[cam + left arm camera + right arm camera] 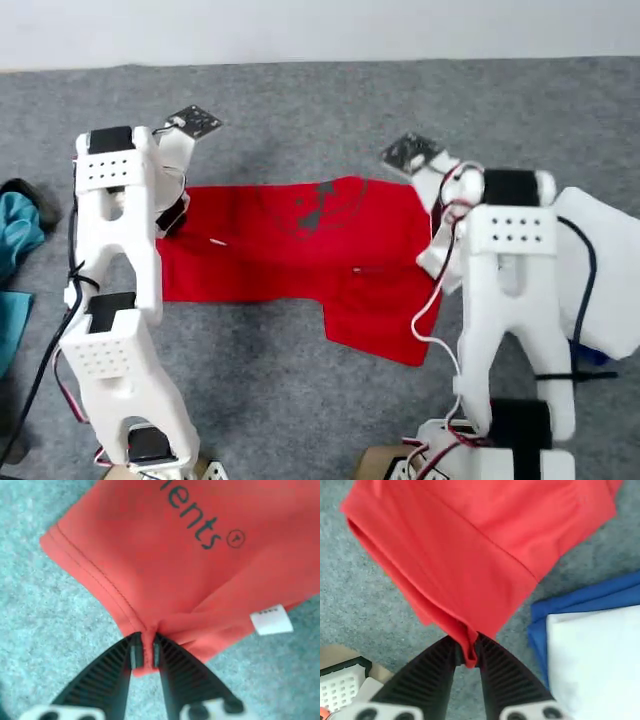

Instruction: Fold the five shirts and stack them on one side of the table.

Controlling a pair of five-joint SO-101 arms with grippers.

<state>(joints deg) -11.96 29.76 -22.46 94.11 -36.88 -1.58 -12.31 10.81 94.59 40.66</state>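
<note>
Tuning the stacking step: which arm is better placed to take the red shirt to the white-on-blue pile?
Right, probably. Both tools pinch the red shirt, but the white shirt on the blue shirt lies beside the right tool; the left tool holds the far end.

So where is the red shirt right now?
In the high view the red shirt lies across the middle of the table, ends pinched by the left gripper and right gripper.

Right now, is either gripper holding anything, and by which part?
Both hold the red shirt: the left gripper is shut on a bunched bit of its stitched hem, the right gripper on a folded corner at the opposite end.
</note>
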